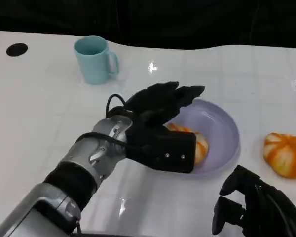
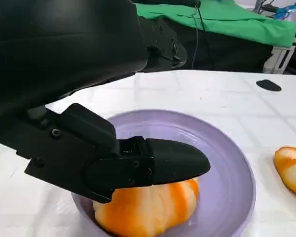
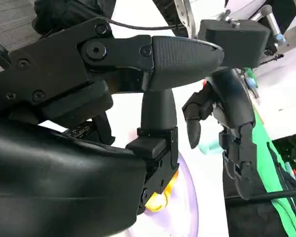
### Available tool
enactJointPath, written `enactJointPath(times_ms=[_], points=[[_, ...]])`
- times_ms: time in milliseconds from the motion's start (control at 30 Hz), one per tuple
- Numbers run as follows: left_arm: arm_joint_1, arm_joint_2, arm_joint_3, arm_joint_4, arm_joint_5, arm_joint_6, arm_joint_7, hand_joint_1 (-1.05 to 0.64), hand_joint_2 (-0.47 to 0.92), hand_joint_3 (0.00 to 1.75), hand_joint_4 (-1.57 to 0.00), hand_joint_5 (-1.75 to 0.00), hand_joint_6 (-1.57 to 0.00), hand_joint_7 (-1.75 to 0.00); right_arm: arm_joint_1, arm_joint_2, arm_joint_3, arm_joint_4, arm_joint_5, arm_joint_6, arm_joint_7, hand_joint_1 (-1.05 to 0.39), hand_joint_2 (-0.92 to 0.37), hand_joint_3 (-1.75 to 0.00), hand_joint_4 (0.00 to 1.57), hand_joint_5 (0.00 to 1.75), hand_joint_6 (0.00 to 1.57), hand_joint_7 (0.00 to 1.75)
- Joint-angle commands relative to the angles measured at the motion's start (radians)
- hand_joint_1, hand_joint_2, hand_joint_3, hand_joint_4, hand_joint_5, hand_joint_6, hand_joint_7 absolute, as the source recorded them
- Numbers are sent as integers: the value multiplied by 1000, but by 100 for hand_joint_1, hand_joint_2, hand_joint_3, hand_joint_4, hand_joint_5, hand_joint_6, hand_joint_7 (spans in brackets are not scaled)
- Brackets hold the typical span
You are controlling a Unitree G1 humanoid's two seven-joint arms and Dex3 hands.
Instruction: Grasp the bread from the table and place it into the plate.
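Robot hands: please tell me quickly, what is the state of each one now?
Left robot hand: over the purple plate, a finger above the bread; it is open and holds nothing.
Right robot hand: holding nothing, fingers closed.

Orange bread (image 2: 148,210) with pale stripes, lying inside a shallow lavender plate (image 1: 222,126), against its near-left wall. Plate upright, right of the table's middle. A second striped orange bread (image 1: 285,154) on the table by the right edge, apart from the plate.
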Motion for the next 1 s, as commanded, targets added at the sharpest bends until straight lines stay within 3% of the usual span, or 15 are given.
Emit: enactJointPath(times_ms=[33, 333, 433, 467, 700, 833, 1000], points=[[53, 36, 39, -58, -47, -27, -17, -91, 92, 60, -7, -5, -14, -5, 2, -13, -17, -1, 11, -8, 6, -52, -92, -53, 78, 175, 48, 175], [118, 52, 87, -88, -82, -121, 38, -83, 92, 51, -27, -21, -27, -12, -1, -11, -26, 4, 18, -4, 10, -52, -92, -53, 78, 175, 48, 175], [143, 48, 115, -91, -115, -157, 47, -78, 92, 47, -10, -75, -33, -16, -1, -12, -26, 3, 13, -6, 11, -53, -92, -52, 77, 175, 47, 175], [153, 46, 124, -92, -128, -170, 50, -77, 92, 46, -8, -82, -34, -17, -2, -13, -25, 5, 11, -9, 13, -53, -92, -52, 77, 175, 47, 175], [214, 47, 156, -139, -163, -220, 60, -70, 92, 45, -12, -101, -39, -26, -3, -11, -32, 3, 21, 6, 10, -53, -92, -52, 77, 175, 47, 175], [242, 46, 170, -137, -170, -281, 99, -64, 92, 43, -16, -131, -35, -50, -4, -13, -31, 4, 17, 2, 12, -53, -92, -51, 77, 175, 48, 175], [282, 33, 197, -145, -219, -325, 98, -61, 92, 40, -19, -140, -36, -65, -4, -13, -32, 6, 21, 2, 16, -53, -92, -51, 77, 175, 48, 175]])
